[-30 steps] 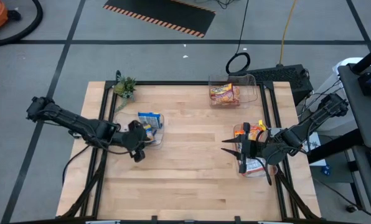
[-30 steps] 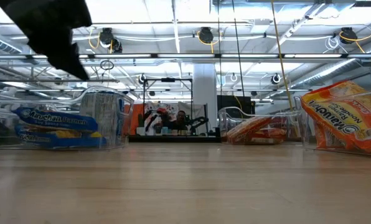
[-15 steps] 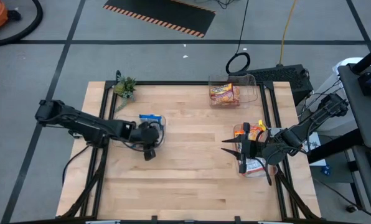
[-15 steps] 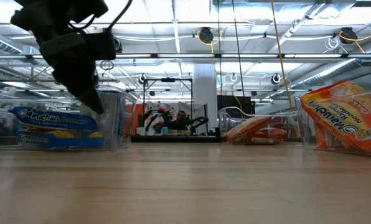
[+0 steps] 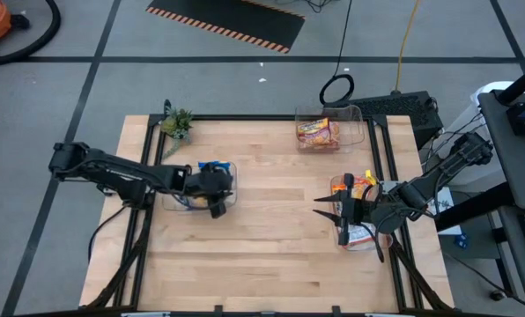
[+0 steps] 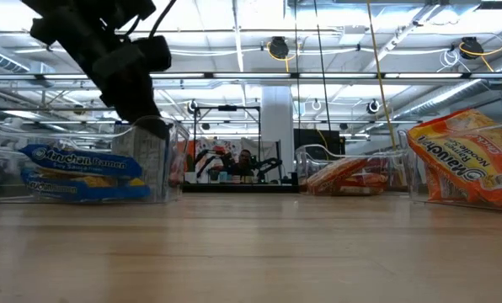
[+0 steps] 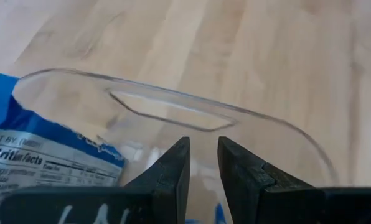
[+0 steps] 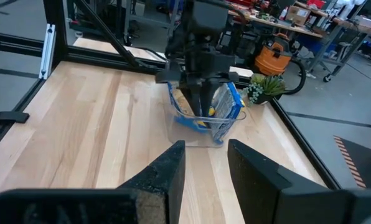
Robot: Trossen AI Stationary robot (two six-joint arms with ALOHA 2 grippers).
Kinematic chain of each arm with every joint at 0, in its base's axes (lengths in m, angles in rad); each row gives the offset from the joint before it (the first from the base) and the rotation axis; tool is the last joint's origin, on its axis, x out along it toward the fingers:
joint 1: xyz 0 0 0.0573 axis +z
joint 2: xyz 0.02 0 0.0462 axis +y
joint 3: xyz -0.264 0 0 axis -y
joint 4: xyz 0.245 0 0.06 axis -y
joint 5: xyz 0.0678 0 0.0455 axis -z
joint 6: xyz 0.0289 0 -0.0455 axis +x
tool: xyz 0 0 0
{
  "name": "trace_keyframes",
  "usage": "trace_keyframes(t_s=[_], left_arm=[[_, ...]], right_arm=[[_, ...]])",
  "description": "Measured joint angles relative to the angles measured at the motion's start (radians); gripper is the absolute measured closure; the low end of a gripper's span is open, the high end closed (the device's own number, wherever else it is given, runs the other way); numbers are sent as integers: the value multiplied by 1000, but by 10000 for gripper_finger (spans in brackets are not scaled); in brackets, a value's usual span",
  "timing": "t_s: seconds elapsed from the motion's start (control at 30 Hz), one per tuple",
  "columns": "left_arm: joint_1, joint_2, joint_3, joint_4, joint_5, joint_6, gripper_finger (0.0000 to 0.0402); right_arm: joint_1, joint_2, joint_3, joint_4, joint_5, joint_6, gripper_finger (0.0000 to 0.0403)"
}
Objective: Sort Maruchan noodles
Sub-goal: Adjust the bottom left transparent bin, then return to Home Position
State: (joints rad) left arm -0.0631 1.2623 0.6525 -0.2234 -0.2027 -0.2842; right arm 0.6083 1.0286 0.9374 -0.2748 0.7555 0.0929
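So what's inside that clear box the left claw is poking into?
The clear bin holds blue-and-yellow noodle packets, seen stacked in the low view. The left claw sits at its rim, and the arm covers part of the bin from above, so the exact number of packets stays hidden.

The left gripper (image 5: 217,204) hangs over the clear bin (image 5: 228,195) on the table's left, and from above the arm covers most of the blue-and-yellow packets (image 5: 211,166) inside — their number cannot be told, and in the left wrist view only a corner of a blue packet (image 7: 23,146) shows, cut off by the picture's edge. In the low view the orange packet (image 6: 470,160) at the right runs past the frame, so its lettering reads only in part. The right gripper (image 5: 331,214) hides part of the packets (image 5: 361,234) in the bin beneath it — colours there are hard to tell.
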Motion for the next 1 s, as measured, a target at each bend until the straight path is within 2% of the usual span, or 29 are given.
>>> trace_keyframes(t_s=[0.1, 0.2, 0.37, 0.43, 0.5, 0.7, 1.0], left_arm=[[-5, -51, 13, -56, 38, 32, 314], [-35, -136, 29, -89, 22, 62, 319], [-124, -300, 29, -131, -98, 121, 371], [-156, -356, 29, -132, -117, 131, 393], [-188, -399, 28, -132, -123, 144, 396], [-262, -496, -9, -147, -127, 159, 397], [-292, -641, -109, -140, -166, 203, 398]], right_arm=[[0, 0, -11, 14, 10, -20, 289], [0, -6, -22, 31, 52, -23, 298], [2, -9, -22, 37, 48, -27, 354], [2, -9, -22, 38, 24, -38, 384], [2, -9, -22, 36, 4, -57, 397], [2, -9, -22, 35, 2, -68, 399], [2, -11, -22, -75, -2, -43, 400]])
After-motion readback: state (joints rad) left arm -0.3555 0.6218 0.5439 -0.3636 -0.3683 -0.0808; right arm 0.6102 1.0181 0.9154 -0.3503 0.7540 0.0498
